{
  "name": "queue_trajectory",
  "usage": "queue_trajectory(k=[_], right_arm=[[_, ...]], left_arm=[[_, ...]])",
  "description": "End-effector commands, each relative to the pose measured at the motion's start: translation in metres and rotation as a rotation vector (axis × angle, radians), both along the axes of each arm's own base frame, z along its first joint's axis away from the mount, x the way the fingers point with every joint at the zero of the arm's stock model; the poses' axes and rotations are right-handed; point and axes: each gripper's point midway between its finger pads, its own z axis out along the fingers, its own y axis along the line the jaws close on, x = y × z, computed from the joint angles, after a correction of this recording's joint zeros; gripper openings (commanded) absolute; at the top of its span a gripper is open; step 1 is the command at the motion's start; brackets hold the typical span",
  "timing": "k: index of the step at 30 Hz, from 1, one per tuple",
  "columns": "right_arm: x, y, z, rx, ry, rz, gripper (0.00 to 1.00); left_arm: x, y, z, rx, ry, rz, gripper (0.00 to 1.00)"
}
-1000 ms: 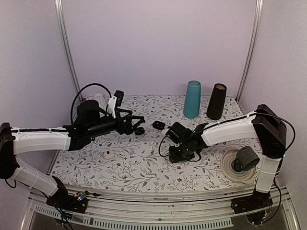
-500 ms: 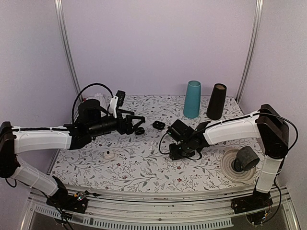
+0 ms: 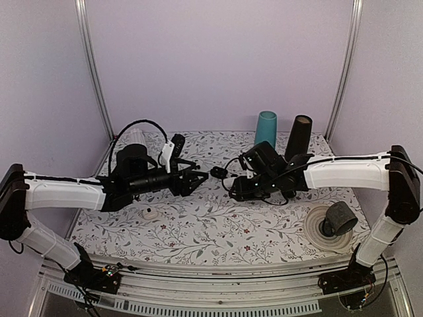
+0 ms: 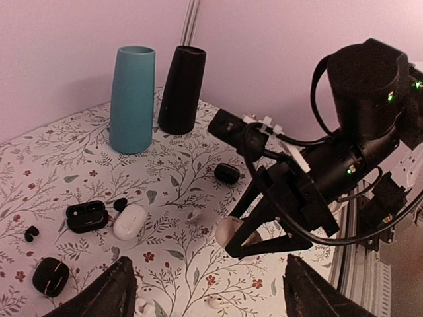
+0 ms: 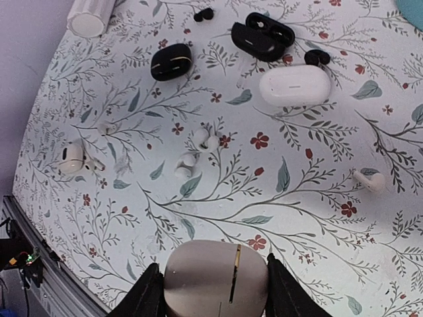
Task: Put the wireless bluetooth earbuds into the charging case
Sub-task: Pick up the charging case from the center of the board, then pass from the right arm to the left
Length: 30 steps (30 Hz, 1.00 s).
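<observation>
One: Two arms lean in over the flowered desk (image 3: 198,231) in the overhead view. How do they stand?

Two: The left fingers (image 3: 196,179) and the right fingers (image 3: 235,189) hang near each other above the middle. From up there nobody can tell what either one grips. A teal cup (image 3: 266,127) and a black cup (image 3: 299,137) stand upright at the back.

One: And the left wrist view?

Two: The left fingers are spread wide with nothing between them. Opposite, the right fingers are clamped on the charging case (image 4: 229,230), which is held off the desk. A white oval case (image 4: 129,221) lies just beside an open black case (image 4: 86,216).

One: The right wrist view?

Two: The charging case sits pinched between both fingers at the bottom edge. It looks pale in the shade and has a gold strip on it. The earbuds (image 5: 205,139) lie on the desk beyond it, close together and outside the case.
</observation>
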Motion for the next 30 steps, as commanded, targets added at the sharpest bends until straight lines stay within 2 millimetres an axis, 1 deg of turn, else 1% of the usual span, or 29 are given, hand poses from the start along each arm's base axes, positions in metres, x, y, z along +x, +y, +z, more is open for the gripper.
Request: queue_trajectory(k=[1,4,6,13,18,21,26,30], right_arm=[[0.004,0.011,0.049,0.146,-0.072,0.015,0.38],[0.009,0.015,0.069,0.193,-0.088,-0.016,0.38],[0.011,0.018,0.078,0.232,-0.089,-0.033,0.38],[0.017,0.034,0.110,0.424,-0.076,-0.098,0.38],[0.018,0.034,0.123,0.514,-0.079,-0.134,0.38],[0.017,0.037,0.128,0.544,-0.079,-0.135,0.38],[0.012,0.045,0.131,0.568,-0.070,-0.122,0.38],[0.008,0.047,0.130,0.580,-0.059,-0.128,0.38]], left_arm=[[-0.001,-0.007,0.000,-0.078,0.065,-0.017,0.75],[0.000,-0.009,-0.002,-0.149,0.148,-0.004,0.72],[0.001,-0.012,-0.007,-0.184,0.205,0.009,0.70],[-0.003,-0.028,-0.019,-0.211,0.244,0.066,0.66],[-0.002,-0.031,-0.029,-0.224,0.265,0.126,0.63],[-0.002,-0.038,-0.031,-0.221,0.259,0.130,0.63],[0.003,-0.049,-0.024,-0.225,0.231,0.135,0.60],[0.008,-0.053,-0.015,-0.244,0.207,0.143,0.56]])
